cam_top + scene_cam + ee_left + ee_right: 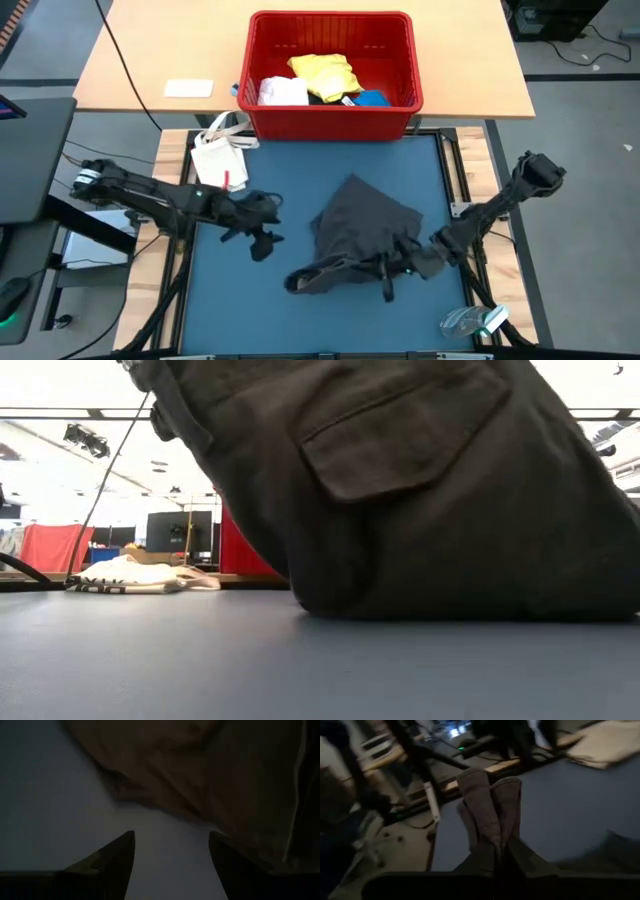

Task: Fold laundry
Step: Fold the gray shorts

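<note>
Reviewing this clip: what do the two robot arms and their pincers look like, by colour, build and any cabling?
Both arms are dark, nearly black, built of slim jointed segments. The left arm ends in the left pincer; its wrist view shows two dark, wedge-shaped fingers. A white band shows near its base. The right arm has a bulky joint block and ends in the right pincer. No markings are legible.

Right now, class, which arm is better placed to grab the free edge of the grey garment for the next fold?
Probably the left. The left gripper is open and empty beside the grey garment, while the right gripper is shut on its fabric.
</note>
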